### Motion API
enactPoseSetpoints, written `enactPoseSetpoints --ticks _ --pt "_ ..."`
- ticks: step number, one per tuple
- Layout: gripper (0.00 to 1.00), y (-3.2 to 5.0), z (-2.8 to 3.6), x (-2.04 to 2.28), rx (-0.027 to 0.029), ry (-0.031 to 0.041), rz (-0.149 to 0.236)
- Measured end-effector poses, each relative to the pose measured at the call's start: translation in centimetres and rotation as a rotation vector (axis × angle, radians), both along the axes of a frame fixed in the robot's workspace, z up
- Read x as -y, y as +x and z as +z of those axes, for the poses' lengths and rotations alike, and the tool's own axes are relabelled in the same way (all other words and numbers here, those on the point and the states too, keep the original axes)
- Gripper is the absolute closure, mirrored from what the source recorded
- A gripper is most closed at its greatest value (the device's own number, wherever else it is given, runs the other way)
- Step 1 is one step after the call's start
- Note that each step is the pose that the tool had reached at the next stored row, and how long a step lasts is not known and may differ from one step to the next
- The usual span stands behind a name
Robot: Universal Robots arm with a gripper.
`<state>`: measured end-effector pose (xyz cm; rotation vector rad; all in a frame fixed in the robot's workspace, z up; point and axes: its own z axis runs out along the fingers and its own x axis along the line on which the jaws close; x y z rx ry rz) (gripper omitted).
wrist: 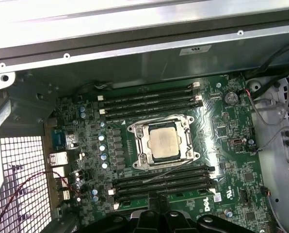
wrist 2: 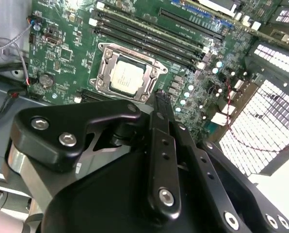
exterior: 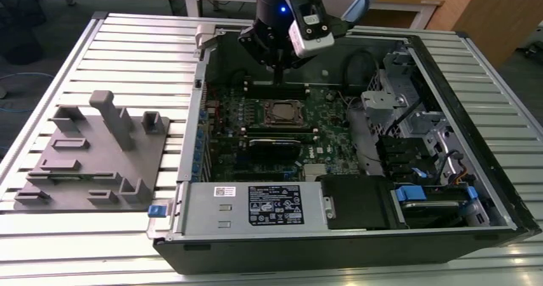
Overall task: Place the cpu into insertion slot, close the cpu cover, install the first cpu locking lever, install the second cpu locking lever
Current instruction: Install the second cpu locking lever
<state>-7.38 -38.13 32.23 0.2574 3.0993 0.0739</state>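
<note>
Slatted metal tabletop [exterior: 127, 57] under everything, and on it an open black computer case [exterior: 475, 190] with its green motherboard [exterior: 335, 117] laid bare. Off to the exterior view's left sits a grey fixture block [exterior: 93, 152] with upright posts. Up over the far edge of the case hangs the arm, its gripper [exterior: 278, 76] pointing straight down just beyond the socket, above the long black memory slots [wrist: 149, 99].

Now the socket itself: the cpu [wrist: 165, 142], dull silver top, is lying in the insertion slot [wrist: 140, 145], seen squarely in both wrist views. The cpu cover [wrist: 187, 141] lies flat around it, silver frame down on all four sides, chip showing through the window. A thin wire lever [wrist: 178, 166] runs aslant from the socket's edge out over the neighbouring memory slots, standing clear of the frame rather than tucked in.

In the second wrist view the black fingers [wrist 2: 159, 116] look pressed together to a narrow tip with nothing between them, poised above the board just beside the socket, not touching it.
</note>
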Motion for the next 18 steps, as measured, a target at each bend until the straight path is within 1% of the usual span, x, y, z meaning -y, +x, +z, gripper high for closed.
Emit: enactPoseSetpoints --ticks 2,5,7,10,14,17,18 --pt "0.89 0.0 -0.24 0.0 0.0 -0.0001 0.0" --pt "0.89 0.0 -0.32 0.0 0.0 -0.0001 0.0" --pt "0.89 0.0 -0.62 0.0 0.0 -0.0001 0.0" --pt "0.89 0.0 -0.72 0.0 -0.0001 -0.0005 0.0" --pt "0.89 0.0 -1.34 0.0 0.0002 -0.0002 0.0" --pt "0.89 0.0 -1.41 0.0 0.0001 -0.0003 0.0" --pt "0.89 0.0 -1.53 0.0 0.0002 -0.0001 0.0"
